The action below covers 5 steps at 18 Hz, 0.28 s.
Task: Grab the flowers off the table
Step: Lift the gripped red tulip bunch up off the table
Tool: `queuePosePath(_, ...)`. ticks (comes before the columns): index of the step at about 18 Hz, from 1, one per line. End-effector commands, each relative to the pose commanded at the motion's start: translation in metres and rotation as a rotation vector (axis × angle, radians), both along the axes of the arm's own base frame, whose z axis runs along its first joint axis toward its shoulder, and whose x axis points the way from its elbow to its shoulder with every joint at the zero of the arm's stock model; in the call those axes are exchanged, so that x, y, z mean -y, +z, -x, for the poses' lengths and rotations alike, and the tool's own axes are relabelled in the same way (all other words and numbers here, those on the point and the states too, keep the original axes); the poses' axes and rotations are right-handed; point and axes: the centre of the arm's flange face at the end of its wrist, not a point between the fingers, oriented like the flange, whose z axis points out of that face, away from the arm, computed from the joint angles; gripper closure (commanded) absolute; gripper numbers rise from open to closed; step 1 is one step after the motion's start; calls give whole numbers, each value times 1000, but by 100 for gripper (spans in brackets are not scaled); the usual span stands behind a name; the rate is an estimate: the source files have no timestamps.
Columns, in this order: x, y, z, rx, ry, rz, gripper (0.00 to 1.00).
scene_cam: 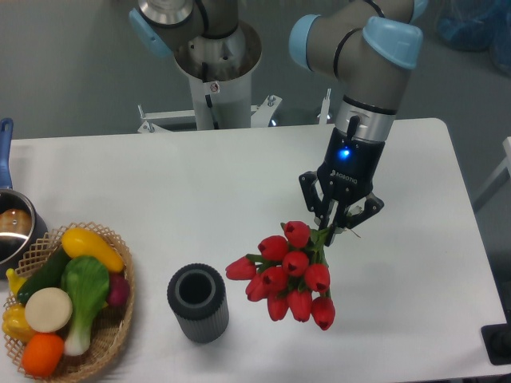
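From where I stand, the gripper is clamped on the green stems of the flowers, which hang from it with the red buds fanning out toward seven o'clock, over the right half of the table. I cannot tell whether the lowest buds touch the tabletop. At nine o'clock from the bunch, just beside it, a dark ribbed cup stands upright. Far off at nine o'clock sits a wicker basket of vegetables, with a pot at its eleven o'clock.
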Motion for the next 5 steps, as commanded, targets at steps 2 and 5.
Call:
queuePosePath(2,0,2,1,-3,2,-1,84)
queuePosePath(5,2,4,4,-6,6,-4,84)
